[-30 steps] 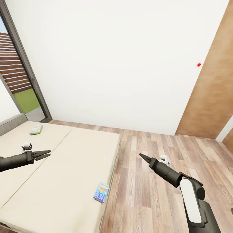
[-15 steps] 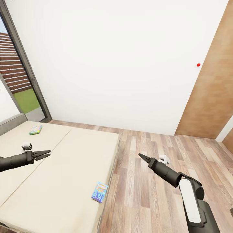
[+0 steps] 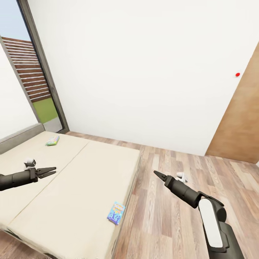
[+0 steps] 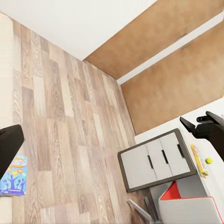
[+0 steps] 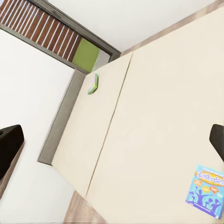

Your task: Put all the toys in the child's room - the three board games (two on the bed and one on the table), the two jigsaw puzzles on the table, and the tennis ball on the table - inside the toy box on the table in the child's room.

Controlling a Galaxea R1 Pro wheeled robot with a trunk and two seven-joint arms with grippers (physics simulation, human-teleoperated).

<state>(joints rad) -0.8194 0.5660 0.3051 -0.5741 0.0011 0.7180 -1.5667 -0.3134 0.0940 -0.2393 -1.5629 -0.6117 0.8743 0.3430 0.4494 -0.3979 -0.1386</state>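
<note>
Beige mattress covers the bed, which fills the lower left of the head view, with a grey headboard at its far left end and a seam running across the mattress. Wood-plank floor lies to its right, bounded by a white wall and a brown wood panel; a dark-framed window stands past the headboard.

A blue board game lies flat near the bed's floor-side edge, its long axis running roughly along that edge. A green board game lies flat near the headboard end, well apart from the blue one, its long axis angled toward the window.

The left gripper hangs over the mattress with its fingers slightly apart, holding nothing. The right gripper hangs over the floor beside the bed; its fingers are wide apart, empty. A small white part of the arm sits just behind it.

The right wrist view shows the blue box's printed cover more plainly, and the green box seen nearly edge-on. The left wrist view shows what the head view lacks: a grey drawer cabinet and a pale surface carrying a small yellow-green tennis ball beside a thin flat item.
</note>
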